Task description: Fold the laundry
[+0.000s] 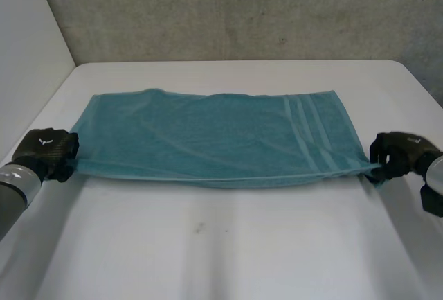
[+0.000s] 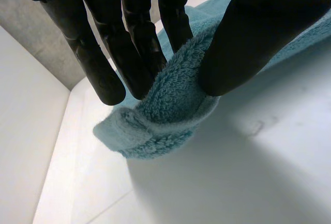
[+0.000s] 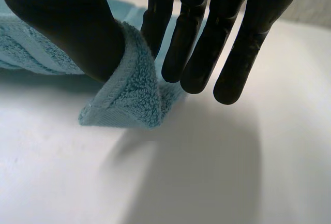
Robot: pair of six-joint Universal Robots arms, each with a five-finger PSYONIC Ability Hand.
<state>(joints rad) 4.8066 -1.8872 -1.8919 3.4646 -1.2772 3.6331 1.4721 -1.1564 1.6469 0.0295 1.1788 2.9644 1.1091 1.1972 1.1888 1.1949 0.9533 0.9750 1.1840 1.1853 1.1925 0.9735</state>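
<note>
A teal towel (image 1: 214,137) lies spread across the white table (image 1: 221,244), with pale stripes near its right end. Its near edge is lifted a little off the table between my two hands. My left hand (image 1: 48,151) grips the near left corner; in the left wrist view the thumb (image 2: 248,43) and fingers (image 2: 139,53) pinch the fluffy towel corner (image 2: 165,115). My right hand (image 1: 398,153) grips the near right corner; in the right wrist view its thumb (image 3: 77,32) presses the towel corner (image 3: 129,100) against the fingers (image 3: 201,43).
A grey wall (image 1: 242,9) stands behind the table's far edge, and a white panel (image 1: 28,50) rises at the left. Bare tabletop stretches in front of the towel toward me.
</note>
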